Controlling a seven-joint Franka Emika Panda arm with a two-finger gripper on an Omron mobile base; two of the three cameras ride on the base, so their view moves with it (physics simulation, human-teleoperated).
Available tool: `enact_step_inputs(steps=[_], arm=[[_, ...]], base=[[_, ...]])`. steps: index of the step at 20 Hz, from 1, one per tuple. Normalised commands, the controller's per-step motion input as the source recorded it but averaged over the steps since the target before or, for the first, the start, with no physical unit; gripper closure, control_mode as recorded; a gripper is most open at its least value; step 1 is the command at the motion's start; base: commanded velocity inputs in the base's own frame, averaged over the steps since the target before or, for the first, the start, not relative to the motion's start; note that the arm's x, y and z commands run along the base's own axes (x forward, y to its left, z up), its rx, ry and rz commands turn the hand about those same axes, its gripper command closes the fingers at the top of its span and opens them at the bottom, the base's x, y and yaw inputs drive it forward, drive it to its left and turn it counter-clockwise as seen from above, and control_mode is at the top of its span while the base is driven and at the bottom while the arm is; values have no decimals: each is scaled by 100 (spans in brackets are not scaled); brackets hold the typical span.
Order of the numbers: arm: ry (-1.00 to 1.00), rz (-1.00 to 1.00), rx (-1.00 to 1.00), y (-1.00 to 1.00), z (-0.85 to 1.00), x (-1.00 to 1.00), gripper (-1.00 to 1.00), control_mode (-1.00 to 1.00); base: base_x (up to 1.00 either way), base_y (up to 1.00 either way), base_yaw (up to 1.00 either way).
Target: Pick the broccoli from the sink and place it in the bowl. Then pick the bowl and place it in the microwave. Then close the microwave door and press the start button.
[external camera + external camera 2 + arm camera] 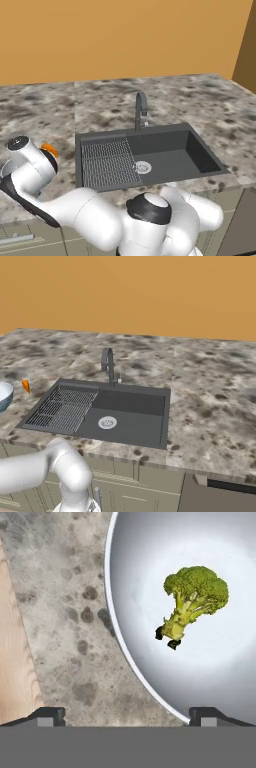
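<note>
hand view, nearest first: gripper [127,714] open, jaws wide and empty, one dark tip at 7 o'clock, the other at 5 o'clock. just beyond them the white rim of the bowl [116,619] curves from 5 o'clock up to 12. the broccoli [194,598] lies inside the bowl at about 2 o'clock, stem toward the gripper, crown away. speckled desk [65,612] at 9 o'clock; a pale wood strip runs down that edge.

left base view: the arm reaches to 9 o'clock, hand over the desk left of the sink [170,157]. small orange object [49,149] just beside the hand. the visible basin holds the ribbed rack and drain, no broccoli.

right base view: part of the bowl shows at 9 o'clock, orange object near it, sink well apart toward centre.

judgement: first step reads as done, broccoli dropped in the bowl. next is picking up the bowl: one jaw inside the rim, one outside, close on the wall, lift level so the broccoli stays put. microwave lies outside these views.
</note>
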Motion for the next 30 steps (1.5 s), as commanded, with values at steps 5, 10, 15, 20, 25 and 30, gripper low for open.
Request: enact_step_inputs(steps=[5,10,15,20,25,30], arm=[[-1,8,-2,0,-19,29,-100,-100],[0,7,0,0,-2,21,-100,-100],[0,10,-2,4,-11,13,-100,-100],[0,17,-6,14,-27,12,-100,-100],[0,10,-1,0,-7,2,100,-100],[2,1,0,-9,-3,0,100,-100]], base=[[0,0,0],[0,0,0],[0,0,0],[0,0,0],[0,0,0],[0,0,0]])
